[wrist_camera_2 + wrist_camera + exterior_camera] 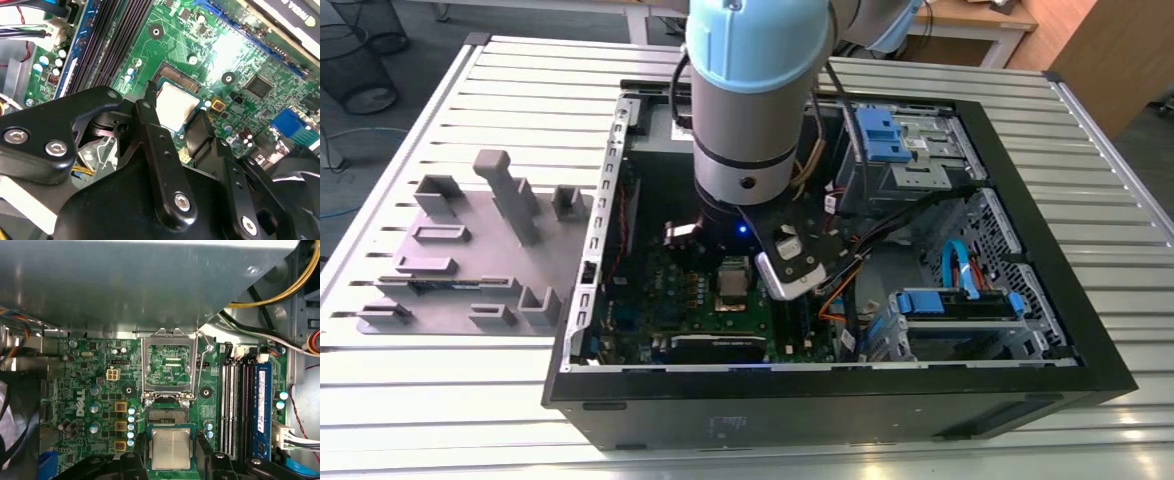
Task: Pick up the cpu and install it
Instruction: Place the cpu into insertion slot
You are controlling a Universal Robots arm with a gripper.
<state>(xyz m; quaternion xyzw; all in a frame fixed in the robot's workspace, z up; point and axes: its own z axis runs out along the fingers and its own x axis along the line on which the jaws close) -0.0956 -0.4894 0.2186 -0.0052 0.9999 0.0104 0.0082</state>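
The cpu (171, 447), a small square chip with a silver-grey top and green edge, sits between my gripper's (171, 462) two black fingers (134, 461). The gripper is shut on its two opposite sides. In the second wrist view the cpu (175, 105) hangs just over the green motherboard (235, 55), partly covering the socket (176, 76), whose pin field shows beyond it. The hinged silver socket frame (167, 365) stands open past the socket (167, 415). In the exterior view the arm (747, 150) reaches down into the open computer case (1041, 260) over the motherboard (674, 300).
Memory slots (232, 405) run beside the socket. Yellow and black cables (270, 295) and blue drive bays (894, 135) fill the case on the exterior view's right. Grey fixture blocks (467, 250) stand on the slatted table at the exterior view's left. A case wall (150, 285) looms near the socket.
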